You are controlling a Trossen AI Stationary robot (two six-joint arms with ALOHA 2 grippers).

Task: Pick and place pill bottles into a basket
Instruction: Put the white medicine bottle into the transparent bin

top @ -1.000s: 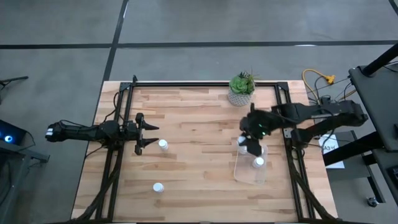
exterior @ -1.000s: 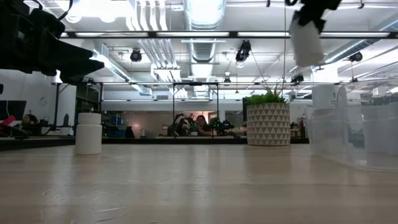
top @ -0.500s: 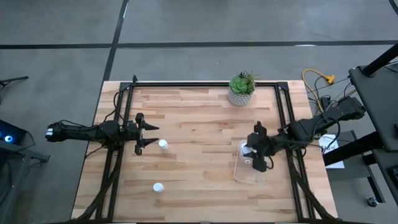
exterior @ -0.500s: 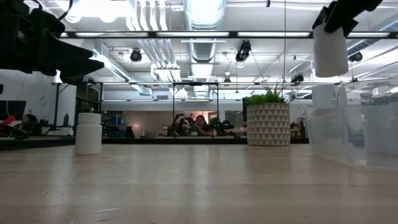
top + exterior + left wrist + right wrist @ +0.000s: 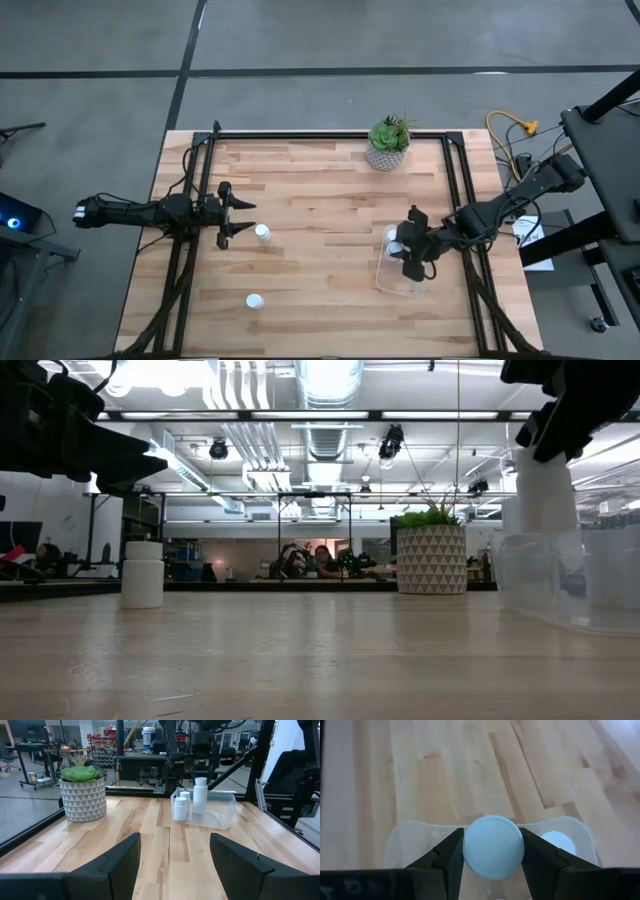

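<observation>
High view: wooden bench seen from above, left arm reaching in from its left side, right arm from its right.
Right hand: hung over the clear basket near the right edge, clamped on a white pill bottle, one dark finger against each side of the cap.
Held bottle: upright, lowered only partly into the basket with its base still well above the floor of it, in the low view and the left wrist view.
Basket contents: two more bottles, one in the end toward the left arm, another just behind it.
Left hand: hung just beside a loose bottle, fingers apart and empty, nothing between them in its wrist view.
Loose bottles: that one stood upright on the bare wood; another near the front edge, well apart from the basket.
Potted plant: at the far edge, beyond the basket.
</observation>
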